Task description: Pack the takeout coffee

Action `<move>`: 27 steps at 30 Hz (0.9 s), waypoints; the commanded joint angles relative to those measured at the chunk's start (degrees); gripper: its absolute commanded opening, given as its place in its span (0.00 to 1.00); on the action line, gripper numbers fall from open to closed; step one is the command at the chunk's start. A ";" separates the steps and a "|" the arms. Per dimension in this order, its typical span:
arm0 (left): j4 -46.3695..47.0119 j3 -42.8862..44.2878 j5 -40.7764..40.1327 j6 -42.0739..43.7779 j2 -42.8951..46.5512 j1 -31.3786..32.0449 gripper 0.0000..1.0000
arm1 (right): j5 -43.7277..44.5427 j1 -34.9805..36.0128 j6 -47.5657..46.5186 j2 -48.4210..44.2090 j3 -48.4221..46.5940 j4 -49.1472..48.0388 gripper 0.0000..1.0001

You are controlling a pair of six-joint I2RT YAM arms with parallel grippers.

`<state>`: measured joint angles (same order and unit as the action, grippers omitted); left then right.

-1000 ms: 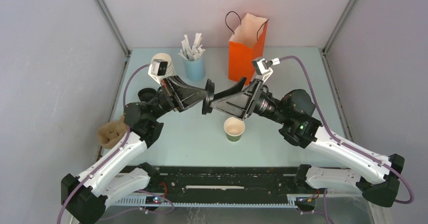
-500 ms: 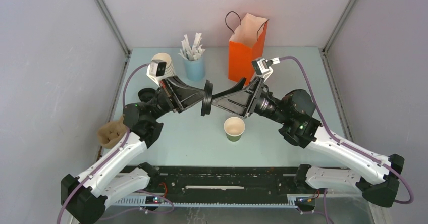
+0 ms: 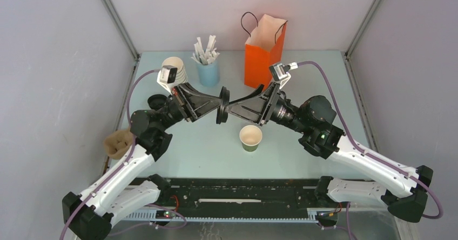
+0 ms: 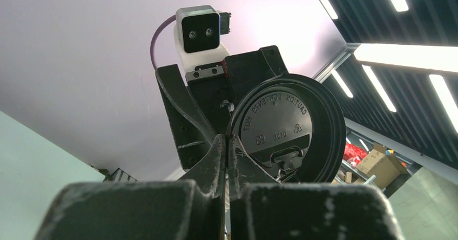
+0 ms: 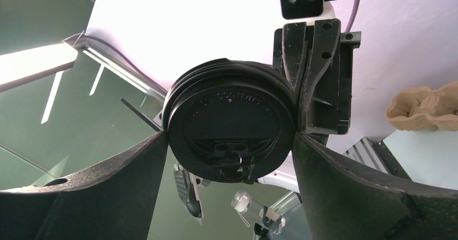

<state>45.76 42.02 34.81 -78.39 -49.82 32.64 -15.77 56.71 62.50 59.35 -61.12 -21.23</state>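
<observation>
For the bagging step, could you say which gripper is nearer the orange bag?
Right: the right gripper is just in front of the orange bag; the left gripper, farther left.

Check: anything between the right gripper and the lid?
Nothing visible. The lid, pinched at its rim by the left gripper, sits in mid-air directly between the right gripper's spread fingers.

lid point(image 5: 232, 124): black plastic, slight gloss | cup point(image 3: 250, 138): matt paper | bag point(image 3: 263, 56): orange matt paper
</observation>
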 commanded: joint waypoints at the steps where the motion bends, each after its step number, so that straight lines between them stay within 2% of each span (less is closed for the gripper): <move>1: -1.99 1.14 1.76 2.50 0.42 0.05 0.00 | 0.26 -0.16 -0.36 -0.82 -0.58 -5.52 0.92; 7: -2.30 1.12 1.52 2.55 0.66 0.05 0.02 | 1.33 -0.02 -1.26 -1.45 -0.58 -4.65 0.89; 12: -10.42 1.57 -0.23 6.99 2.32 0.05 0.33 | 1.84 -0.15 -1.92 -2.13 -0.58 -2.86 0.88; 13: -12.28 1.72 -0.71 8.17 2.88 0.05 0.42 | 1.80 -0.16 -2.01 -2.26 -0.58 -2.71 0.88; 18: -20.77 2.13 -2.30 12.77 5.51 -1.00 0.66 | 2.13 -0.66 -2.57 -3.55 -0.53 0.09 0.87; 20: -26.68 2.39 -3.26 15.48 7.26 -2.69 0.77 | 2.23 -1.40 -3.68 -4.56 -0.34 2.94 0.87; 22: -35.76 2.91 -4.77 18.91 9.62 -5.49 0.82 | 2.03 -2.68 -6.41 -6.45 0.47 7.21 0.86; 25: -55.97 6.01 -10.46 27.75 13.24 -11.24 0.92 | 3.78 -5.07 -15.45 -10.43 1.27 21.53 0.86; 27: -71.90 10.21 -19.34 35.21 14.72 -13.05 0.96 | 8.67 -5.61 -25.00 -12.97 1.27 33.86 0.84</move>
<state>3.95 43.72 28.21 -58.46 -38.39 23.49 -13.39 52.58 53.58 51.20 -60.16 -8.05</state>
